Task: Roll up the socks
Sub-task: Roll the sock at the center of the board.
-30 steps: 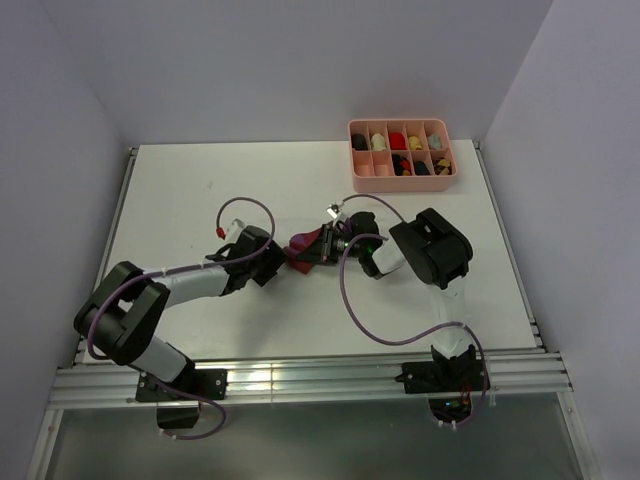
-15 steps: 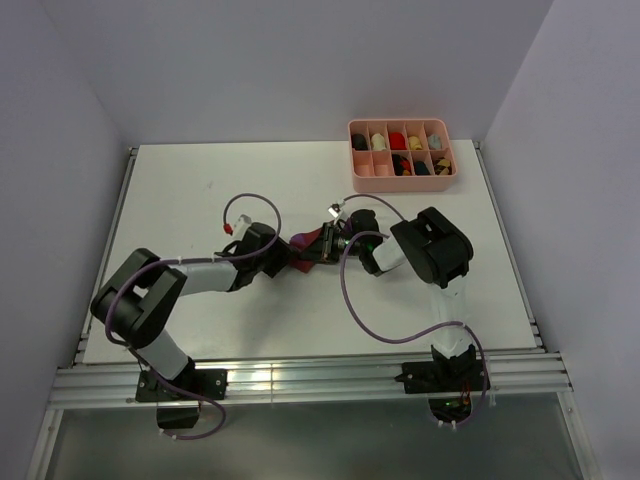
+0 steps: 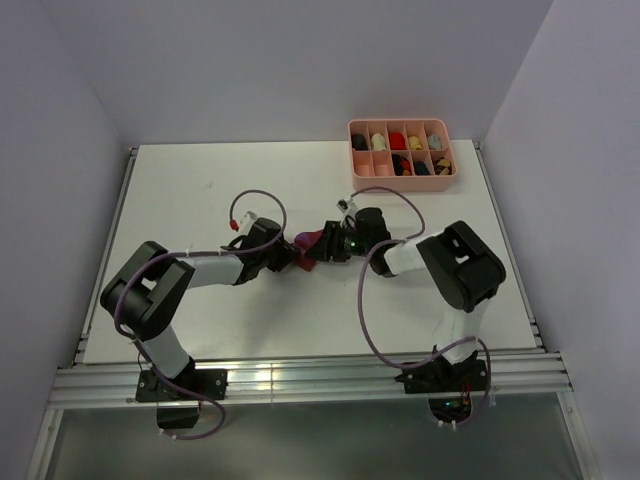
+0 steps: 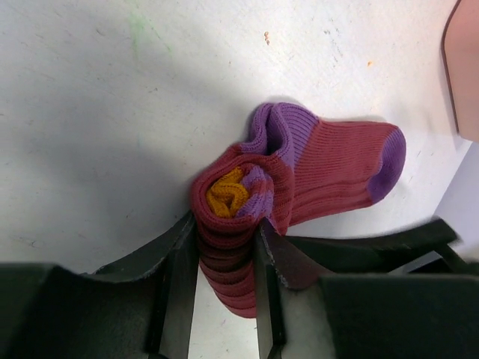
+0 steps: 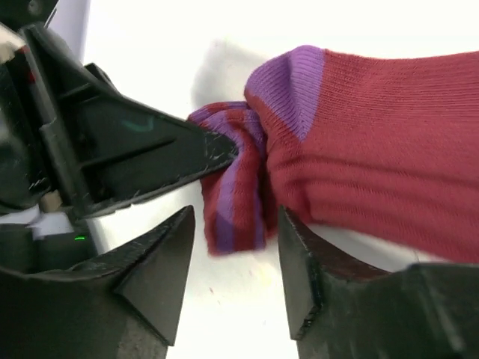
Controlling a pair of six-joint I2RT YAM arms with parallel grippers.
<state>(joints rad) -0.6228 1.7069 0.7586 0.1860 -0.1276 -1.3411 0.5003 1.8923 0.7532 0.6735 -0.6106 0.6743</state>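
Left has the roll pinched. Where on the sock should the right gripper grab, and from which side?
Probably best: take the sock by its flat red stretch just past the purple heel, coming from the toe side, opposite the left gripper. That gripper clamps the roll, leaving no room there, while the flat part lies free on the table. The right gripper is open.
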